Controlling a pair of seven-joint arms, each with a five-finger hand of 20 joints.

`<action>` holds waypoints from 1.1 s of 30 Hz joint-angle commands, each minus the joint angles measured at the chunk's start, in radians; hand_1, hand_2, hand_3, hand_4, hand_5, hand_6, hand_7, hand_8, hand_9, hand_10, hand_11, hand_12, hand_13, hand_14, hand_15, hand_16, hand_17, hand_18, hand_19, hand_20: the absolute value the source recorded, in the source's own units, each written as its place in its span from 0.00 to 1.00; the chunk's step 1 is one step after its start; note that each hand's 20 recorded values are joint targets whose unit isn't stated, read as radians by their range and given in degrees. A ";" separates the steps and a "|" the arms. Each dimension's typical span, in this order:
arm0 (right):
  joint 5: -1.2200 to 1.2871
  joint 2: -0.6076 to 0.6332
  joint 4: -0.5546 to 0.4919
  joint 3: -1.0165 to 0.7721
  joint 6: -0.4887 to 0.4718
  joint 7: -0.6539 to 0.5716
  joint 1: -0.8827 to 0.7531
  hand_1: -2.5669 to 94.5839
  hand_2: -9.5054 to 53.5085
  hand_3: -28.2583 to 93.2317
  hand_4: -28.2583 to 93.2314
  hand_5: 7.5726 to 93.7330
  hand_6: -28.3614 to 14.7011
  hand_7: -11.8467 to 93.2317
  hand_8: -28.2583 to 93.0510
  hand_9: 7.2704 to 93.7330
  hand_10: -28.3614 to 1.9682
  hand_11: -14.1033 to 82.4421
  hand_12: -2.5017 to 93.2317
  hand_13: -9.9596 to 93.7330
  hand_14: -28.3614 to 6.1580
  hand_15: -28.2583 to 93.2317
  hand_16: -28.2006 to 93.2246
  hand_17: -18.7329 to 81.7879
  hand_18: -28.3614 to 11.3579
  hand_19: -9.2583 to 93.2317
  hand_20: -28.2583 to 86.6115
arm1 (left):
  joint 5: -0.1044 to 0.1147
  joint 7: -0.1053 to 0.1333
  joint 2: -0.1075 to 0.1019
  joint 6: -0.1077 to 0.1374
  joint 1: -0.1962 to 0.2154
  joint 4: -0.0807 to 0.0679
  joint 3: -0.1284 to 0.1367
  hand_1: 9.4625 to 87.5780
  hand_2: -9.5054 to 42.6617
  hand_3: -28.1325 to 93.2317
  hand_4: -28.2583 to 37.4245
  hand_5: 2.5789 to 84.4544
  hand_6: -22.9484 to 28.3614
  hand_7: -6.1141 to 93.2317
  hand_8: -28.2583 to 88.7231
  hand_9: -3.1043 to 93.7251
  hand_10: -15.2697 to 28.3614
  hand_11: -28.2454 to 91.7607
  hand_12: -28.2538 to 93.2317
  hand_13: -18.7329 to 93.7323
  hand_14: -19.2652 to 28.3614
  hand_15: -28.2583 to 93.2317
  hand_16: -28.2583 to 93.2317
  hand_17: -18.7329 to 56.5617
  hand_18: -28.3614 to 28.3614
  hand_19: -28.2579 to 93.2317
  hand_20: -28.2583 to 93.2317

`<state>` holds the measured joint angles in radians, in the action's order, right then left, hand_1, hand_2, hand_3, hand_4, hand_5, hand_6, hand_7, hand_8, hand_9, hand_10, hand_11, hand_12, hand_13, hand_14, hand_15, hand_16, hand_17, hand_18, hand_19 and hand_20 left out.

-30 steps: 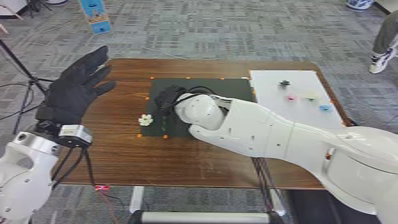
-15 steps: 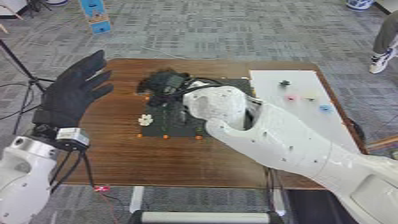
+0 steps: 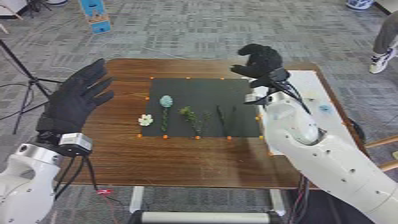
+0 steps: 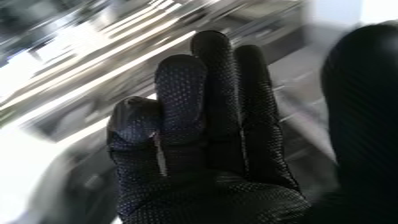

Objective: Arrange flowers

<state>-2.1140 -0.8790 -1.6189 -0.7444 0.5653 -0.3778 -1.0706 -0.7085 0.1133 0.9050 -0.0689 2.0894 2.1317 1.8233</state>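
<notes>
Though one blue flower tops its stem, more flowers seem left to place, and the left hand and right hand have open, empty fingers.

1. Grey carpet lay all around.
2. A tripod stood at the left.
3. A blue panel stood beyond, leftward.
4. A pot stood at the far right.
5. Wooden bars, perhaps a chair's, showed rightmost.

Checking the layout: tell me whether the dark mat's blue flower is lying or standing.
Lying flat. The blue flower has its bloom and stem stretched in a line along the dark mat.
</notes>
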 commanded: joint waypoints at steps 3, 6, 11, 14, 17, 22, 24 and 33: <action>-0.156 0.120 0.096 -0.069 0.044 -0.151 -0.101 0.65 0.00 0.45 0.01 0.53 0.66 0.37 0.12 0.60 0.59 0.57 0.30 0.61 0.54 0.84 0.48 0.48 0.22 0.93 0.73 | -0.028 0.012 0.016 0.052 -0.006 -0.003 -0.024 0.19 0.00 0.78 0.00 0.26 0.48 0.23 0.16 0.22 0.54 0.33 0.39 0.29 0.69 0.32 0.28 0.11 0.82 0.53 0.31; -0.217 0.148 0.121 -0.060 0.048 -0.185 -0.110 0.65 0.00 0.46 0.01 0.53 0.65 0.37 0.12 0.59 0.59 0.57 0.30 0.61 0.55 0.84 0.48 0.48 0.23 0.92 0.73 | -0.023 0.007 0.021 0.047 -0.009 -0.006 -0.028 0.20 0.00 0.77 0.00 0.26 0.49 0.23 0.16 0.22 0.55 0.33 0.39 0.30 0.70 0.32 0.27 0.13 0.81 0.54 0.31; -0.261 0.173 0.137 -0.051 -0.017 -0.231 -0.109 0.65 0.00 0.49 0.00 0.51 0.65 0.38 0.12 0.55 0.59 0.56 0.30 0.60 0.54 0.85 0.48 0.48 0.23 0.92 0.74 | -0.025 -0.001 0.030 0.044 -0.002 -0.007 -0.031 0.20 0.00 0.77 0.00 0.26 0.49 0.23 0.16 0.22 0.55 0.34 0.38 0.29 0.69 0.33 0.27 0.13 0.81 0.54 0.30; -0.267 0.216 0.119 -0.074 -0.046 -0.240 -0.147 0.66 0.00 0.49 0.00 0.50 0.65 0.38 0.12 0.53 0.59 0.55 0.31 0.59 0.53 0.85 0.48 0.46 0.23 0.91 0.74 | -0.025 -0.002 0.033 0.043 0.005 -0.004 -0.030 0.19 0.00 0.77 0.00 0.26 0.49 0.23 0.16 0.22 0.55 0.34 0.38 0.29 0.68 0.33 0.26 0.12 0.81 0.54 0.30; -0.278 0.246 0.112 -0.107 -0.083 -0.261 -0.187 0.66 0.00 0.50 0.00 0.49 0.65 0.38 0.12 0.52 0.58 0.55 0.31 0.59 0.53 0.85 0.48 0.46 0.23 0.91 0.75 | -0.026 -0.005 0.036 0.039 0.009 -0.003 -0.028 0.19 0.00 0.77 0.00 0.26 0.48 0.23 0.16 0.22 0.55 0.34 0.38 0.29 0.68 0.32 0.27 0.12 0.81 0.54 0.30; -0.298 0.280 0.105 -0.164 -0.126 -0.297 -0.256 0.65 0.00 0.53 0.00 0.48 0.64 0.38 0.12 0.49 0.56 0.55 0.32 0.57 0.52 0.86 0.47 0.45 0.23 0.90 0.75 | -0.027 -0.006 0.040 0.042 0.021 0.000 -0.021 0.19 0.00 0.77 0.00 0.26 0.48 0.24 0.16 0.22 0.55 0.34 0.38 0.29 0.68 0.32 0.27 0.12 0.81 0.54 0.30; -0.302 0.291 0.097 -0.191 -0.142 -0.311 -0.287 0.63 0.00 0.56 0.00 0.47 0.64 0.38 0.12 0.48 0.55 0.55 0.32 0.55 0.51 0.86 0.47 0.45 0.22 0.90 0.75 | -0.026 -0.006 0.039 0.041 0.025 0.001 -0.019 0.19 0.00 0.77 0.00 0.26 0.48 0.24 0.16 0.22 0.54 0.34 0.38 0.29 0.68 0.32 0.27 0.12 0.81 0.54 0.30; -0.290 0.288 0.142 -0.176 -0.174 -0.275 -0.289 0.61 0.00 0.61 0.00 0.47 0.65 0.39 0.12 0.47 0.60 0.53 0.30 0.54 0.51 0.86 0.46 0.43 0.23 0.89 0.75 | -0.028 -0.007 0.050 0.038 0.042 0.006 -0.007 0.19 0.00 0.77 0.00 0.26 0.48 0.23 0.16 0.22 0.54 0.34 0.38 0.29 0.68 0.32 0.27 0.11 0.82 0.54 0.30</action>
<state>-2.3975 -0.5893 -1.5200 -0.9556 0.4112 -0.6662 -1.3796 -0.7319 0.1126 0.9386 -0.0308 2.1110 2.1290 1.8079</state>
